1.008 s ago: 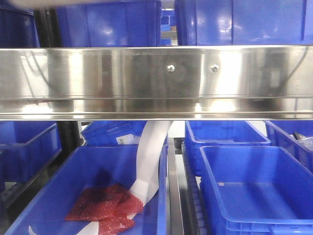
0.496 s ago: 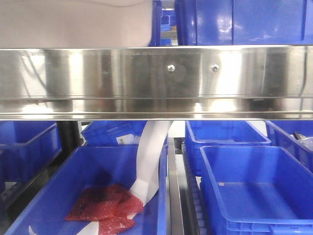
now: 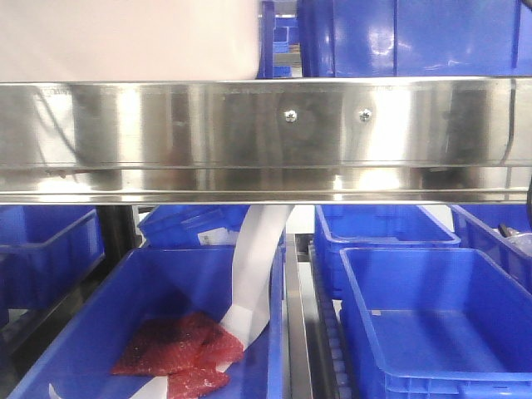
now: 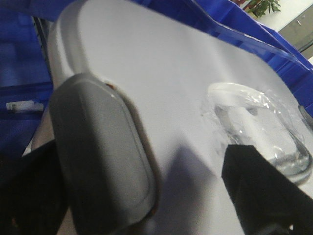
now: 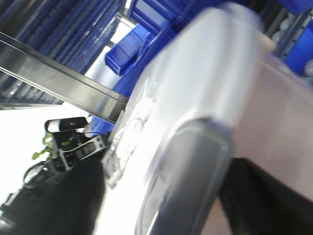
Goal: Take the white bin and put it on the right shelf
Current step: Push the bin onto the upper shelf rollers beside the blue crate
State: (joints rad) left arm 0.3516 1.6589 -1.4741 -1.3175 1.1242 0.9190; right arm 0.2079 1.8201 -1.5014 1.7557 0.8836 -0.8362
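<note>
White bin (image 4: 161,88) fills both wrist views. We see the left pincer (image 4: 146,196) with its dark fingers (image 4: 259,191) on either side of the bin's grey raised ridge (image 4: 98,156), clamped on it. The right pincer (image 5: 166,196) grips the matching ridge (image 5: 186,176) in the same way, though that view is blurred. Just beyond the left pincer a clear plastic wrap (image 4: 259,132) lies on the pale lid. Past the lid's far edge we see blue crates (image 4: 254,29) close by, and farther off a green plant (image 4: 261,6). Beyond the right pincer a steel rail (image 5: 58,73) runs slantwise, with a black device (image 5: 71,125) below it.

The front view shows the right shelf (image 3: 266,137). Its mirror-like front rail spans the whole frame and carries two small screws (image 3: 289,115). There the white bin sits at the upper left, right at the rail's top edge; we cannot tell whether it rests on the tier. A large blue crate (image 3: 399,37) stands on the same tier beside the bin, with a narrow gap between them. Neither pincer appears in this view. Under the rail we see a blue tub (image 3: 108,332) holding red packets (image 3: 179,349) and a white paper strip (image 3: 253,274), and another blue tub (image 3: 432,324) next to it.
</note>
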